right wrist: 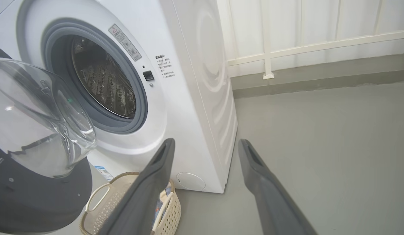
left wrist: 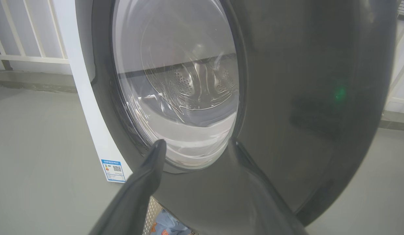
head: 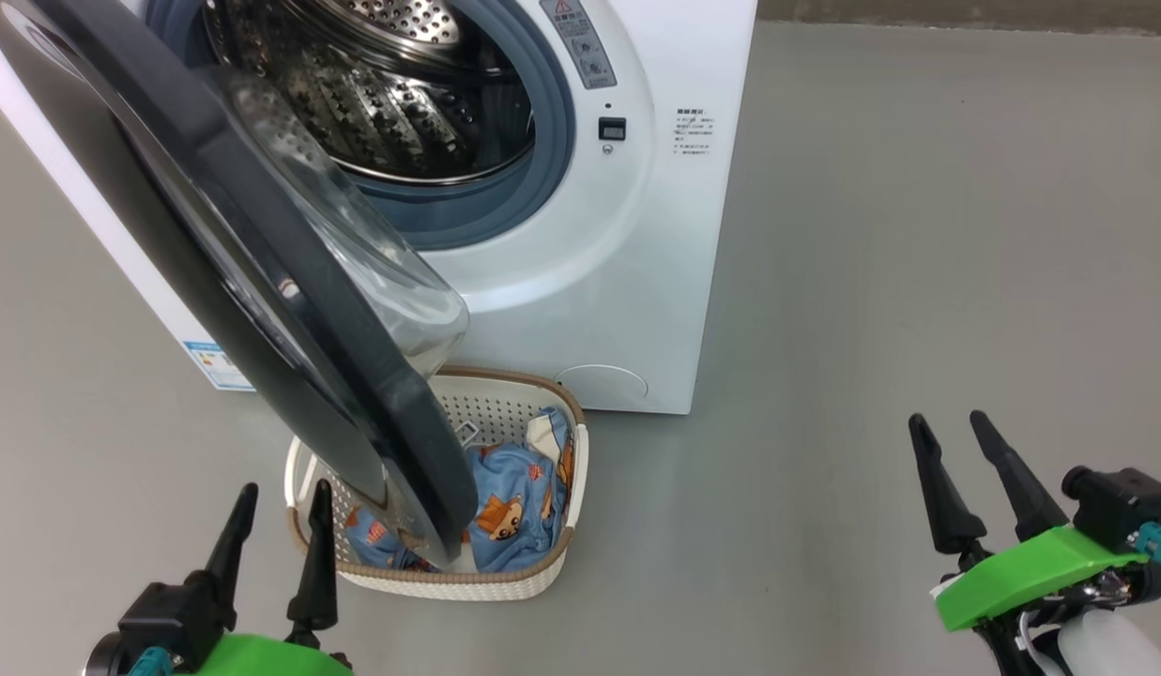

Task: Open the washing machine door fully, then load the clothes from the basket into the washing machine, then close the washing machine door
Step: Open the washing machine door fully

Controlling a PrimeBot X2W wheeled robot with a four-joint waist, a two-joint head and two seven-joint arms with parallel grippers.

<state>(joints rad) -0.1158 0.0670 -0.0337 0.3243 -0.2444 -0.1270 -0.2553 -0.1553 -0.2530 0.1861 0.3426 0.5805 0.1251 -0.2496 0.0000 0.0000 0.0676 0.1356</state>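
The white washing machine [head: 627, 244] stands ahead with its steel drum [head: 383, 94] exposed. Its black-rimmed door [head: 261, 282] hangs swung out toward me, the glass bowl [head: 374, 253] facing the drum. The door's lower edge overhangs the cream basket [head: 561, 554] on the floor, which holds the blue bear-print clothes [head: 514, 498]. My left gripper [head: 282, 502] is open, low at the left, just left of the basket and close to the door's outer face [left wrist: 303, 98]. My right gripper [head: 951, 427] is open too, well right of the machine, holding nothing. The right wrist view shows the basket [right wrist: 100, 202] under the door [right wrist: 35, 202].
Bare grey floor [head: 918, 235] stretches to the right of the machine. A white railing [right wrist: 303, 45] and a low kerb run behind it. A blue label [head: 214, 361] sits at the machine's lower left corner.
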